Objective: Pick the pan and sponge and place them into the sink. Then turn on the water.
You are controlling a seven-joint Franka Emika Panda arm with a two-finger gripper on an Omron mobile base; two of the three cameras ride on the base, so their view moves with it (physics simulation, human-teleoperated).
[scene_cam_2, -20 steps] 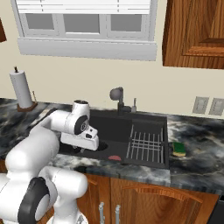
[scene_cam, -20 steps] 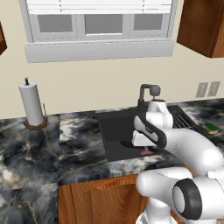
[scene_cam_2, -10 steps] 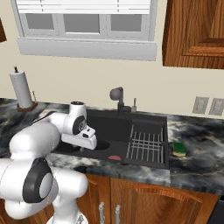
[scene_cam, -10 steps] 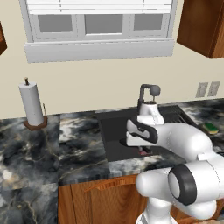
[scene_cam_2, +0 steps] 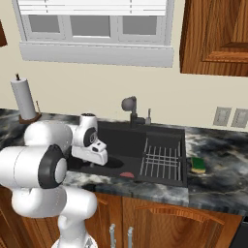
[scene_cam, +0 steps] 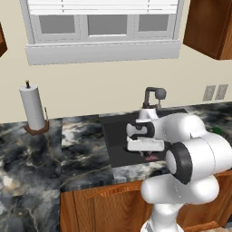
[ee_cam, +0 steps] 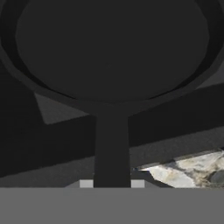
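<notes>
The hand view looks down on the round matte black pan (ee_cam: 112, 48), whose straight handle runs back below my fingertips. My gripper (ee_cam: 112, 183) is lined up over that handle. From the left base view my gripper (scene_cam: 144, 148) hangs low over the middle of the dark grey sink (scene_cam: 115, 140). In the right base view my gripper (scene_cam_2: 96, 160) is over the left half of the sink (scene_cam_2: 121, 138). The yellow and green sponge (scene_cam_2: 197, 165) lies on the counter right of the sink.
A dark faucet (scene_cam_2: 131, 109) stands behind the basin. The ribbed drying rack (scene_cam_2: 162, 160) fills the sink's right part, with a small red mark (scene_cam_2: 127, 174) by the front wall. A paper towel roll (scene_cam: 32, 108) stands at the far left. Marble counter (ee_cam: 188, 170) shows beside the pan.
My arm has swung round and the hand has shifted slightly left over the sink, lined up over the pan's handle. The sponge has not moved.
</notes>
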